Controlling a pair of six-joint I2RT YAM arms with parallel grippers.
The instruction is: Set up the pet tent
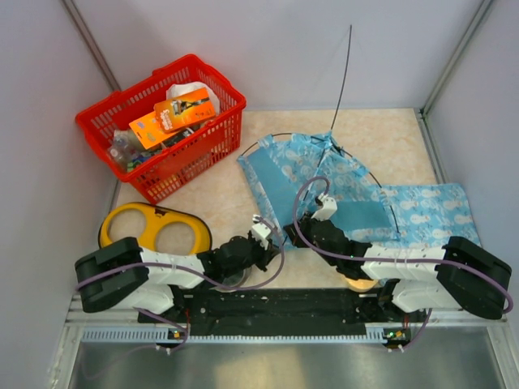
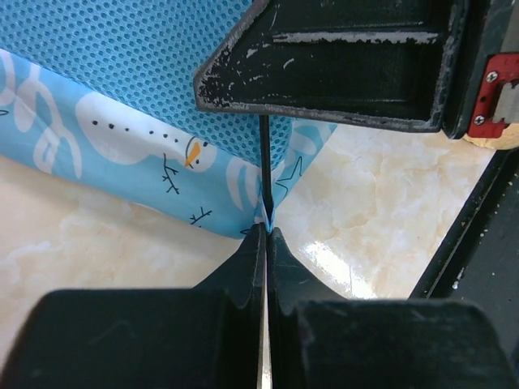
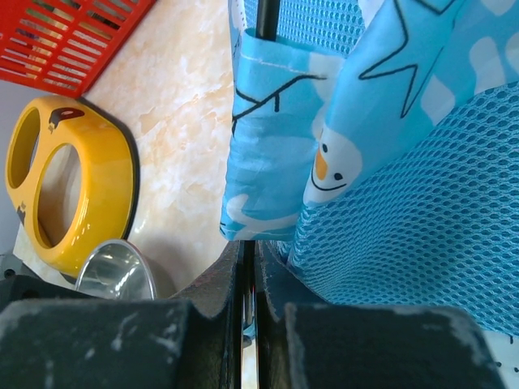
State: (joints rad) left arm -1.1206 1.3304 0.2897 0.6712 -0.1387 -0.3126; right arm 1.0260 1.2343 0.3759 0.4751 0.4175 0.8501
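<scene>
The pet tent [image 1: 292, 166] lies collapsed in the middle of the table, light-blue fabric with snowman print and mesh panels. One thin dark pole [image 1: 345, 73] sticks up from it and another arcs round it. My left gripper [image 1: 261, 229] is shut on the tent's near corner [image 2: 268, 212], where a dark pole [image 2: 264, 162] comes out. My right gripper [image 1: 323, 207] sits just above it and is shut on a thin pole, with tent fabric [image 3: 276, 170] and mesh [image 3: 405, 219] against its fingers. That pole [image 3: 266, 16] runs on into a fabric sleeve.
A red basket [image 1: 166, 121] full of items stands at the back left. A yellow double bowl holder [image 1: 154, 227] lies front left, with a steel bowl [image 3: 117, 271] beside it. A flat mat [image 1: 426, 212] of the same blue fabric lies right of the tent. Grey walls enclose the table.
</scene>
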